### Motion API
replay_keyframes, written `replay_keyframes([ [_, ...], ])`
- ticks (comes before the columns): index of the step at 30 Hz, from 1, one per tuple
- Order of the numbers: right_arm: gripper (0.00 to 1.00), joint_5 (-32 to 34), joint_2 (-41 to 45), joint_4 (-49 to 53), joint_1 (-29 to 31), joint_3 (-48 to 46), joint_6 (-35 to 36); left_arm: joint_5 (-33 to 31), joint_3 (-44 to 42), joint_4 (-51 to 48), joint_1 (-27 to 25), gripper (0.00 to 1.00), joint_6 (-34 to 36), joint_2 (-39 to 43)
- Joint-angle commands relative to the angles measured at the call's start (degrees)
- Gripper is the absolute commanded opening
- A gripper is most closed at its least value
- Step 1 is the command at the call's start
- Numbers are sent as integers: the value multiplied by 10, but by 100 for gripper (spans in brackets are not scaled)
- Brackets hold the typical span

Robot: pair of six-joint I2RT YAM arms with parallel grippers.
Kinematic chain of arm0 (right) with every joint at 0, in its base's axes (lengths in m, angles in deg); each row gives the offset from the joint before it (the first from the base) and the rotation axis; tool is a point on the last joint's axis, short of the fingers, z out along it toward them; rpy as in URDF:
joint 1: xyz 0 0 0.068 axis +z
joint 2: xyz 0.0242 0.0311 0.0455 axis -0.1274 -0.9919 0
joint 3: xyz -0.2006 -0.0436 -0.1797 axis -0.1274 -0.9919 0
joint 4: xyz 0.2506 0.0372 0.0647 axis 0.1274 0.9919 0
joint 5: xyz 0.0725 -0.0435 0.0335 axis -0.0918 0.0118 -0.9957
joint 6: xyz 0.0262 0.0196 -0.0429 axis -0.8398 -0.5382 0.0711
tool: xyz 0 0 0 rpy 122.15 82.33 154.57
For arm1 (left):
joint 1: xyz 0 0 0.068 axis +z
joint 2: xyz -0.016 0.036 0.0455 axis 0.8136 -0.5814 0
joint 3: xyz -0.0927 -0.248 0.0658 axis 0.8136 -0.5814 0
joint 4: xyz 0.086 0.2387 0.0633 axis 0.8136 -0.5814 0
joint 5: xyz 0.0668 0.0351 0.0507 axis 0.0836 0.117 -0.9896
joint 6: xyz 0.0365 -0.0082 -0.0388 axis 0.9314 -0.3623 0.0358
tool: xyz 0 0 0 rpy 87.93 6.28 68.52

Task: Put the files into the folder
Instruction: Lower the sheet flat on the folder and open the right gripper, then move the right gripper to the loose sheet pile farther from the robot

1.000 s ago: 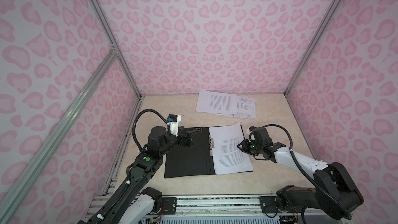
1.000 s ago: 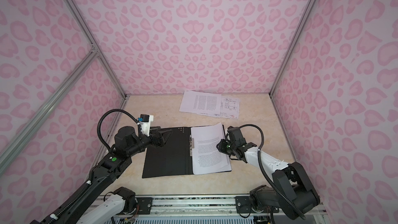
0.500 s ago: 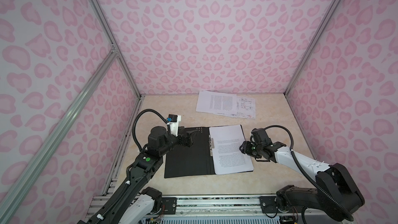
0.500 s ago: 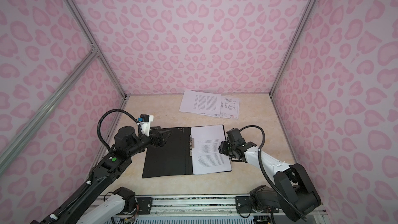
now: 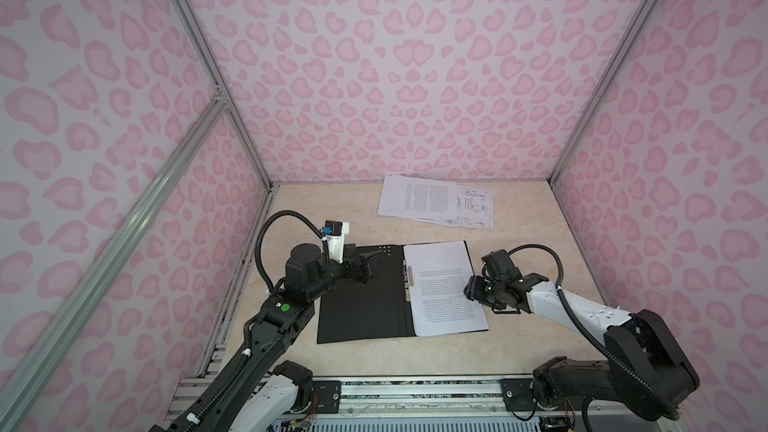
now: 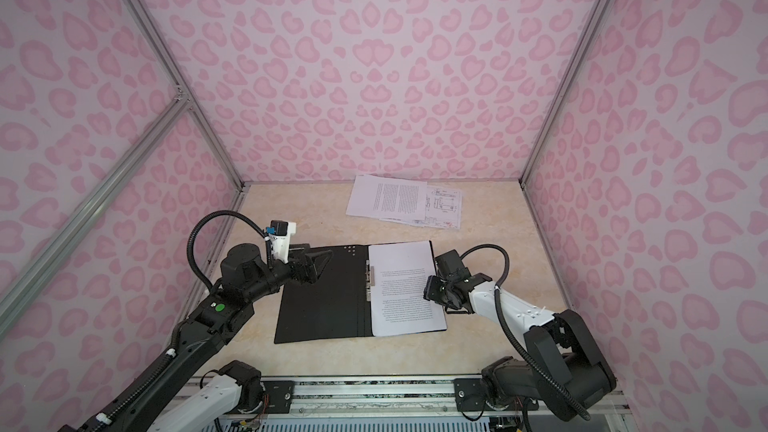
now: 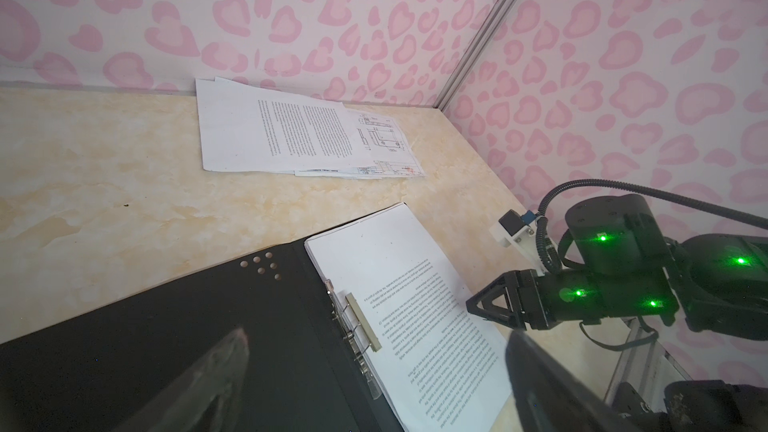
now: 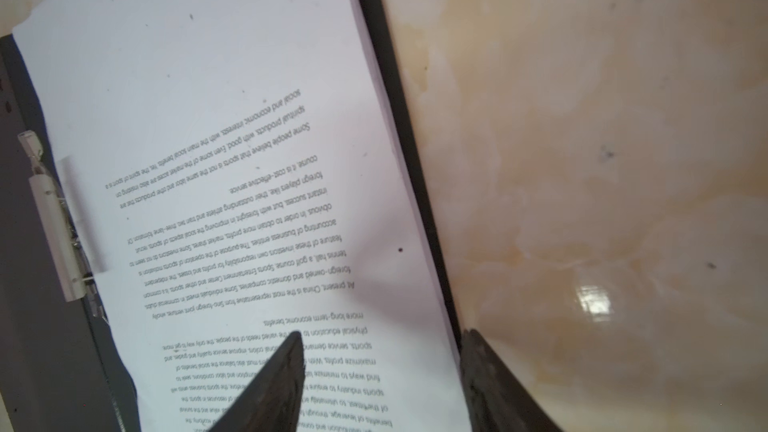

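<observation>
Right hand (image 8: 382, 333) first: its two fingers (image 8: 270, 384) are spread apart with nothing pinched between them. One sits over the printed sheet (image 8: 208, 76). The other is out past the sheet's outer edge, by the black rim of the folder (image 8: 378, 35) and the bare worktop (image 8: 582, 118). So it's straddling that side of the page. Honestly can't tell from the wrist view if the inner finger is touching the paper or just above it, it's too blurry up close. The arm comes in low from the right, forearm close to level, hand pointing at the page's outer side.

The folder is lying open and flat near the middle of the worktop, black inside facing up. A stack of sheets lies on its right half, inner edge right at the metal spine clip (image 5: 409, 280). The left half is bare.

Left hand (image 5: 365, 268) is spread wide too and holds nothing. It hovers over the far end of the folder's bare half, near the small dots (image 5: 386, 248). Its arm reaches in from the front left, elbow bent.

The rest of the files (image 5: 419, 199) sit in a loose overlapping pile at the back of the worktop by the wall, well apart from both hands. The line-drawing sheet (image 5: 476, 205) pokes out on the pile's right.
</observation>
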Motion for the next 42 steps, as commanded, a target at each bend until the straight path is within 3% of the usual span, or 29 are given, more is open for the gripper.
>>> replay_keyframes([
  [1, 61, -4, -4, -12, 2, -5, -6, -2, 7, 5, 0, 98, 0, 2],
  [9, 59, -18, -12, -28, 2, -13, -11, -2, 7, 4, 0, 98, 0, 2],
  [16, 61, 15, 7, -5, 1, -7, -6, -6, 8, 3, 0, 98, 0, 0],
  [22, 62, 23, -26, 16, -44, 71, 43, -12, 11, -3, -1, 98, -3, -14],
  [33, 52, -93, -274, -71, -136, 337, 74, -17, 51, -65, 0, 99, -26, -83],
  [38, 51, -129, -383, -85, -139, 458, 26, -24, 36, -67, 0, 99, -38, -71],
  [42, 50, -134, -440, -112, -137, 498, -43, -34, 26, -71, 0, 99, -40, -56],
])
